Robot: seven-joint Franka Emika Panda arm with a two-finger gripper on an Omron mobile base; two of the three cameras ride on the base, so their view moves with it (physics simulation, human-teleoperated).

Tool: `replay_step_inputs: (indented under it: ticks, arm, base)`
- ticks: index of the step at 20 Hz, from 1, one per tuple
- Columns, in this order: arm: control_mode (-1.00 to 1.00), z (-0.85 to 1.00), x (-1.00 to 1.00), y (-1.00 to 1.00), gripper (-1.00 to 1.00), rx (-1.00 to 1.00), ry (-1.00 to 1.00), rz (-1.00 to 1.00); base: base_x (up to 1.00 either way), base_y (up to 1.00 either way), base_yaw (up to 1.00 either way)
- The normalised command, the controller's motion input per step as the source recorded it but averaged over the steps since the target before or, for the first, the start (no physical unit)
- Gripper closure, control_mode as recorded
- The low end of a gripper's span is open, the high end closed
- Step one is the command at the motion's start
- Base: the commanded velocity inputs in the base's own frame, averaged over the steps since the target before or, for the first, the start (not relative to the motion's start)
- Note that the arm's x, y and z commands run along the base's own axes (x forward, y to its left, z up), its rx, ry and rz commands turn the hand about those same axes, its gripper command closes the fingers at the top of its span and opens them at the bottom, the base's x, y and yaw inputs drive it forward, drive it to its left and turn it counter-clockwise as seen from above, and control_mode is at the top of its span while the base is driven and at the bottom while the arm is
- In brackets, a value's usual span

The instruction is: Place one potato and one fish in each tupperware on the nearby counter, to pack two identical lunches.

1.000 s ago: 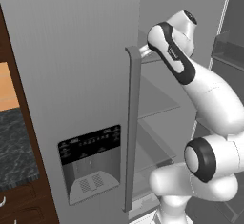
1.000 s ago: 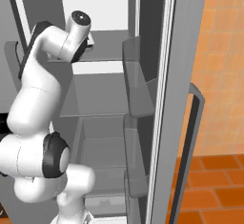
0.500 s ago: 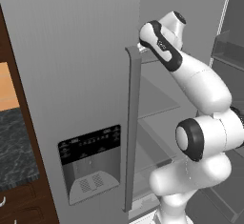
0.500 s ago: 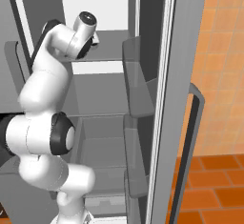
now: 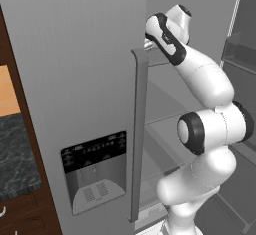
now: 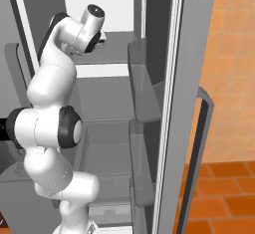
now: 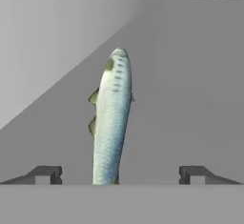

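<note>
**Arm inside open fridge, jaws spread over a fish on the upper shelf**

The white arm (image 5: 205, 79) rises from the base and reaches up and forward into the open refrigerator, its wrist level with the upper shelf (image 6: 112, 54). In the left base view the hand end passes behind the closed left door (image 5: 75, 79) near the top of that door's long grey handle (image 5: 139, 129). In the right base view the wrist sits in front of the shelf, left of the open right door (image 6: 169, 103) with its door bins (image 6: 144, 73).

The gripper (image 7: 121, 173) is released: in the hand view its two dark fingertips (image 7: 45, 174) stand wide apart at the bottom of the frame, touching nothing.

One fish (image 7: 110, 123) lies on the plain grey shelf surface between the fingertips, running lengthwise away from the camera. It is slender and silver-grey with a greenish tinge and small fins along its left side. Its near end reaches the bottom of the frame between the two tips; neither tip is in contact with it.

The dark marbled counter (image 5: 15, 154) shows at the far left of the left base view, beside the fridge, over brown wood drawers (image 5: 20, 214). A dispenser panel (image 5: 95, 171) is set into the closed door. Orange tiled wall (image 6: 231, 68) and floor (image 6: 224, 193) lie to the right of the open door.
</note>
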Motion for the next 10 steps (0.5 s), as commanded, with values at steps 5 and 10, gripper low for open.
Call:
replay_step_inputs:
  ticks: [5,10]
  arm:
    - [-1.0,-0.1,0.09,0.16,-1.0,0.0,-0.3,0.0]
    - [-1.0,-0.22,0.23,0.22,-1.0,0.0,0.06,0.0]
  base:
    - [0.0,0.0,0.0]
    - [0.0,0.0,0.0]
